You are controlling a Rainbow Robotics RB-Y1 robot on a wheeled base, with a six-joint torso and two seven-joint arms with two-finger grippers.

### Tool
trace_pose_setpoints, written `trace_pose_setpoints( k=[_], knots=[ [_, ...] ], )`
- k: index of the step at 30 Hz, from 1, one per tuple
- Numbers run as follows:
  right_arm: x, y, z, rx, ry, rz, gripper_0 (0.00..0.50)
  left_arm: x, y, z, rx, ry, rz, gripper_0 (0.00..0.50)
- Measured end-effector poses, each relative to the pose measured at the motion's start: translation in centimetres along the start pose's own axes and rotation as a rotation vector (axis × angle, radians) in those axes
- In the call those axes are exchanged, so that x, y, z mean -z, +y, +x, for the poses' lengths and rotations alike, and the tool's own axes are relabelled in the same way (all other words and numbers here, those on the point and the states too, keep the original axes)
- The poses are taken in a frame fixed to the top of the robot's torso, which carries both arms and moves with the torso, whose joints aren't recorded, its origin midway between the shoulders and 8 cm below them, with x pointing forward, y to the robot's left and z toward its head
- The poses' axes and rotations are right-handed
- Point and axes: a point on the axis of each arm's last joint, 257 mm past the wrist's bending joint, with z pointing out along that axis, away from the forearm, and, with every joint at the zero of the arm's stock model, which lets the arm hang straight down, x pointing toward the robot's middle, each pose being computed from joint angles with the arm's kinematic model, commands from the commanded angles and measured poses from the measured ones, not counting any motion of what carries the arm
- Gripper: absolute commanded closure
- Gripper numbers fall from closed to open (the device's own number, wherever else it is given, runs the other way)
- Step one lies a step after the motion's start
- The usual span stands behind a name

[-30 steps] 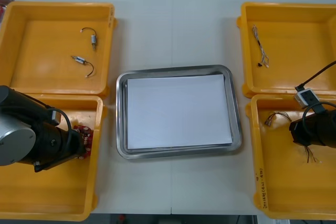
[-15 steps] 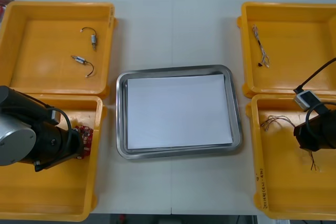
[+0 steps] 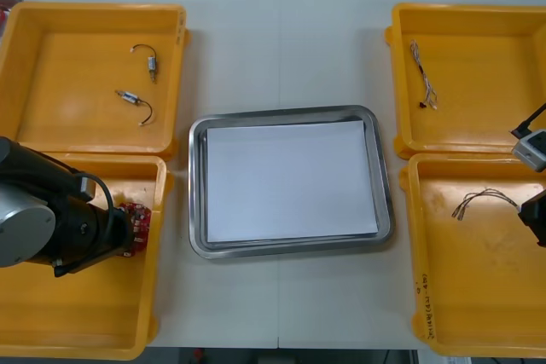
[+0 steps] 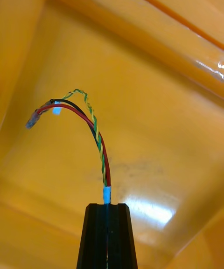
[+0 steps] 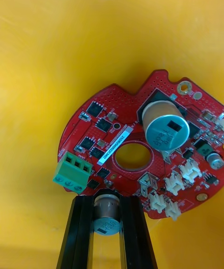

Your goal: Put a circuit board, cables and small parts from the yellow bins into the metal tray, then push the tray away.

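The left gripper (image 5: 106, 200) is clamped on the round red circuit board (image 5: 105, 127). Its black fingers (image 5: 78, 231) stand apart by the width of a small silver can at the board's edge, which sits between them. Beside its centre hole the board carries a white strip label (image 5: 115, 145) (the print is too fine to read). It also carries a green terminal block (image 5: 72, 171), a larger silver capacitor (image 5: 163, 127) and white connectors (image 5: 175, 185). The right gripper (image 4: 106, 206) is pinched tight on a cable (image 4: 99, 148) of red, black and yellow-green twisted strands, gripping it at a pale blue band. The strands arch away from the fingertips over the orange bin floor.

The front view adds the layout. The circuit board (image 3: 138, 219) peeks out red from under the left arm, close against the right wall of the near left bin (image 3: 158, 304). The cable (image 3: 482, 199) trails left from the right arm at the picture's right edge, over the near right bin (image 3: 418, 296). I cannot tell whether it touches the floor there. Black writing runs along that bin's left rim, unreadable. The metal tray (image 3: 198, 245), white inside, sits between the bins with bare table (image 3: 281, 49) beyond it and on its near side. The far left bin (image 3: 175, 83) holds two small metal parts (image 3: 136, 100), and the far right bin (image 3: 401, 83) holds a thin cable (image 3: 424, 74)
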Motion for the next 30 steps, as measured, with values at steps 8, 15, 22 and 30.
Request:
trace_pose_setpoints(
  k=[8,15,22,30],
  knots=[
    [3.8,0.5,-1.6,0.049,-0.066,0.012,0.500,3.3,2.1,-2.0,0.062,-0.017,-0.035,0.500],
    [6.2,1.1,-3.9,0.118,-0.147,0.060,0.500,6.9,2.1,-2.8,0.052,-0.035,-0.046,0.499],
    [6.8,1.4,-4.4,0.148,-0.158,0.065,0.500,10.4,-0.7,-3.0,-0.045,-0.048,-0.031,0.498],
    [7.7,0.2,-4.0,0.182,-0.128,0.107,0.500,13.9,-6.5,-4.2,-0.180,-0.108,0.080,0.499]
  ],
)
